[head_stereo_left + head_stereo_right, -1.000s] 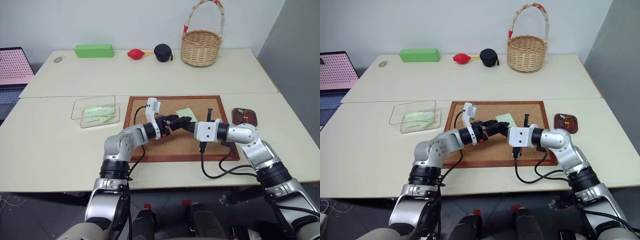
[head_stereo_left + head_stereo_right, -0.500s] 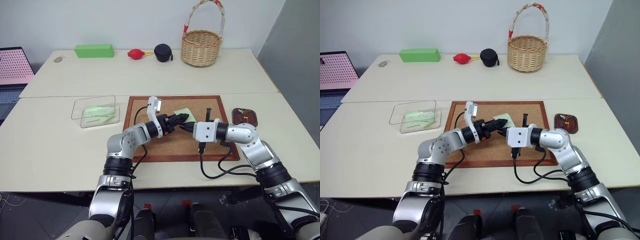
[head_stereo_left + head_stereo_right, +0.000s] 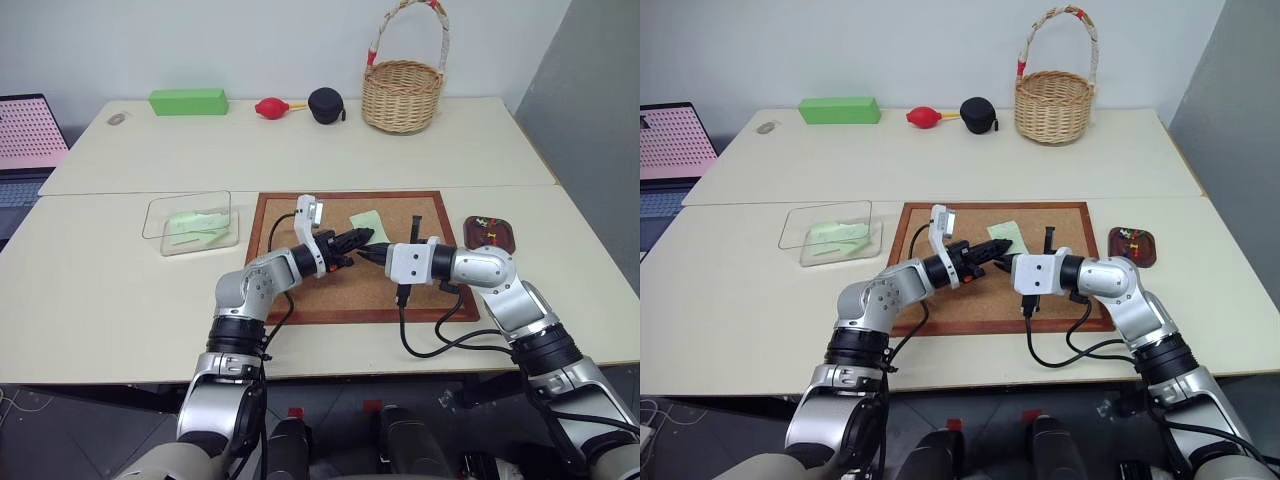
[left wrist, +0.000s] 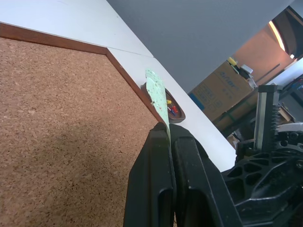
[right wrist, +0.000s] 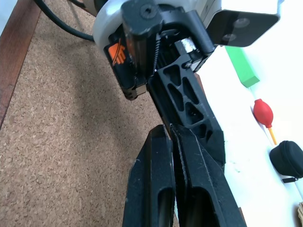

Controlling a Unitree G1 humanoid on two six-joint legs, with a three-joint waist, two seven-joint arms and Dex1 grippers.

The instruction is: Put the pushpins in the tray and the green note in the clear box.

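Both arms meet over the middle of the corkboard [image 3: 300, 300], which lies on the front bench [image 3: 100, 320].

Left gripper [image 3: 368, 237]: its fingers are closed on the green note [image 4: 157, 97]. In the left wrist view the slip stands edge-on, rising from between the two black fingers [image 4: 154, 179]. In the head views the note shows as a pale green patch just beyond the fingertips, above the cork.

Right gripper [image 3: 364, 254]: its fingers [image 5: 158, 184] are closed on the green note too, with a pale green sliver visible between them. It points toward the left gripper, tips nearly meeting (whether the two touch cannot be told).

The tray [image 3: 489, 233] sits on the bench just beside the right edge of the corkboard. The pushpins [image 3: 486, 234] lie in it as red and yellow specks; their number cannot be made out.

The clear box [image 3: 192, 222] stands on the bench just left of the corkboard, well apart from the held note. Pale green slips [image 3: 195, 226] already lie inside it.

Rear bench: a bright green block [image 3: 188, 101], a red bulb [image 3: 271, 107], a black pouch [image 3: 325, 104] and a wicker basket [image 3: 402, 90], all in a row.
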